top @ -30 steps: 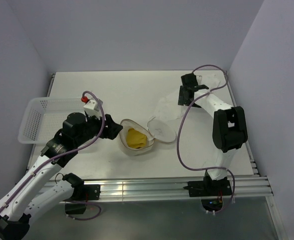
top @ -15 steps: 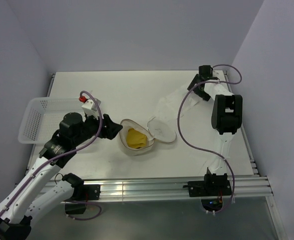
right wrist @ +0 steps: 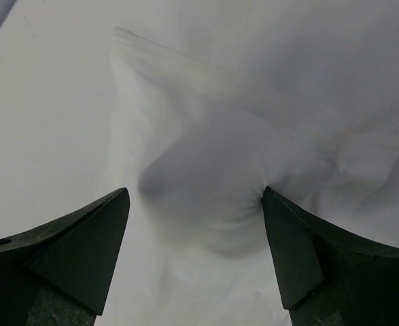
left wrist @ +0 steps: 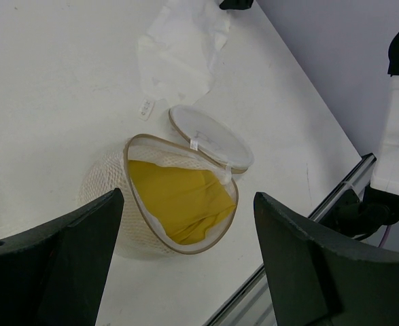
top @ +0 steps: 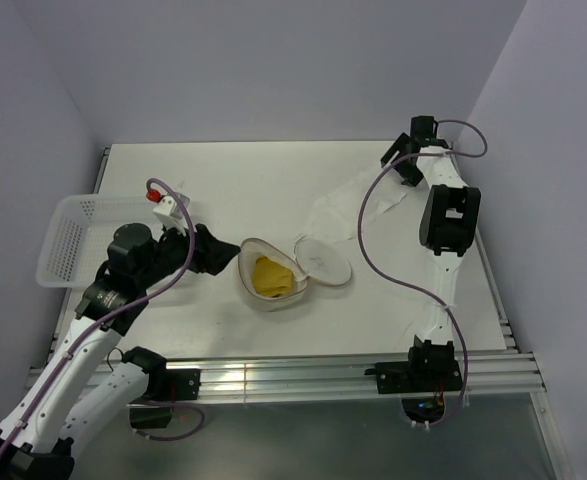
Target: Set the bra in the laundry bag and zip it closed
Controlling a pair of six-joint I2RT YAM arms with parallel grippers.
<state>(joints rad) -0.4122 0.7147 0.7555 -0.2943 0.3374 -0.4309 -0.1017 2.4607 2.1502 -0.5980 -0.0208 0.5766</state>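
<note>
The bra is inside the laundry bag, a mustard-yellow wad filling the bottom of the white mesh drum. The bag sits on the white surface, toward the near edge and about midway across. It is unzipped. Its round lid is flipped back on the right side, joined to the bag at the brownish rim and lying nearly flat on the surface.

Just left of the bag hangs the left hand, pointed at it. Its two dark fingers are spread wide with nothing between them, and the wrist view looks at a slant past them into the open bag.

Beyond the lid, toward the far right, a thin white cloth lies crumpled on the surface. The right hand is over the far right end of that cloth, fingers set wide apart and gripping nothing. The cloth is puckered in the gap between them, and I cannot tell whether the tips touch it.

A white perforated basket sits at the left edge, well apart from the bag.
</note>
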